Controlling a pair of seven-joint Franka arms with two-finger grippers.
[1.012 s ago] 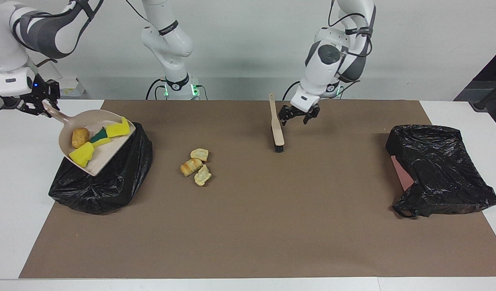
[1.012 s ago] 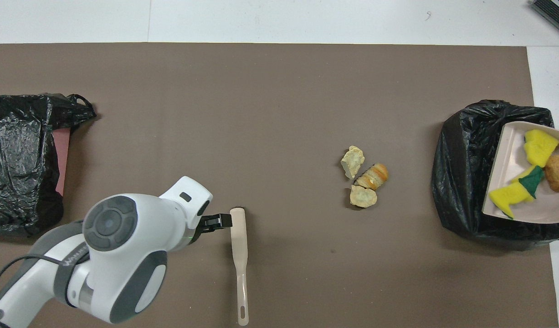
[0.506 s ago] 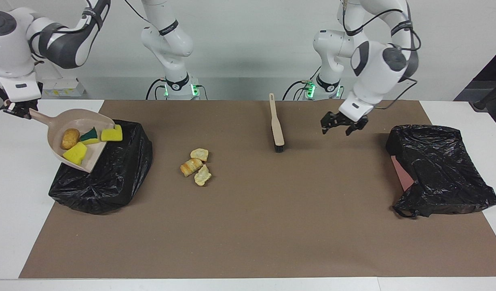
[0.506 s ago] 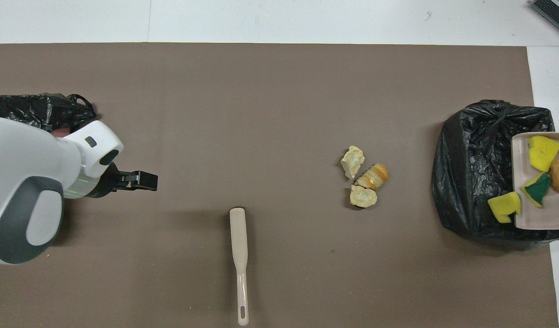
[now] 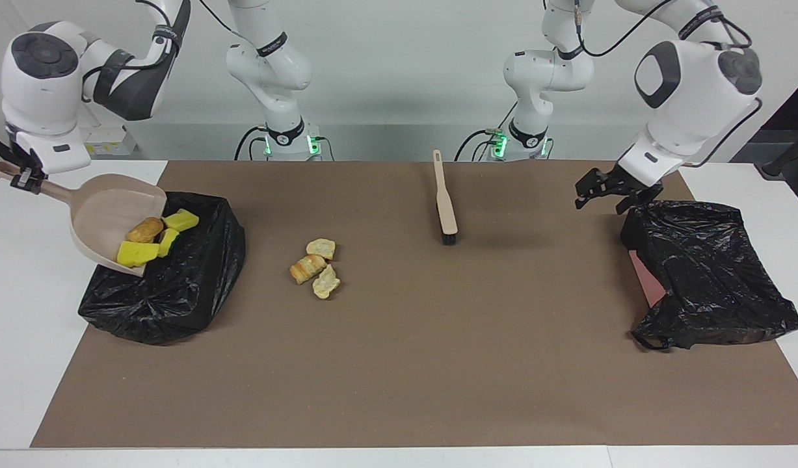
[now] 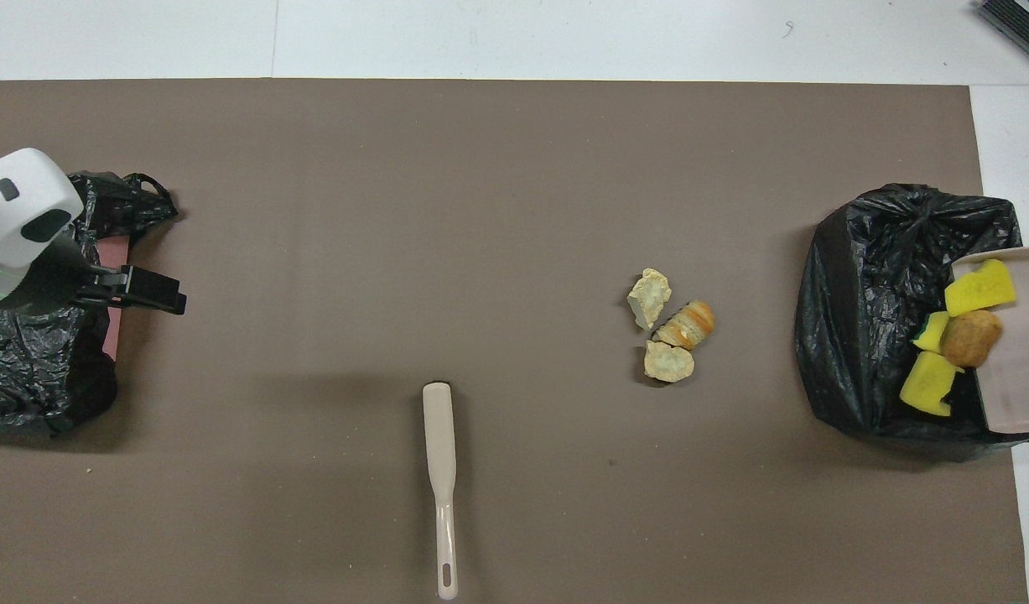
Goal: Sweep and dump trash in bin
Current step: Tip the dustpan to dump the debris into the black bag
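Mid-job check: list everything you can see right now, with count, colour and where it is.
dustpan: one, beige, tilted over the bin bag at the right arm's end
scraps in dustpan: about four, yellow sponge pieces and a brown lump, at its lip
scraps on mat: three, pale and tan, mid-mat
brush: one, beige with black bristles, lying on the mat
bin bags: two, black, one at each end; second
right gripper: shut on the dustpan's handle
left gripper: open, over the second bag's edge

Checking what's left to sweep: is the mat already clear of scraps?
No, three scraps lie on the mat between the brush and the dustpan.
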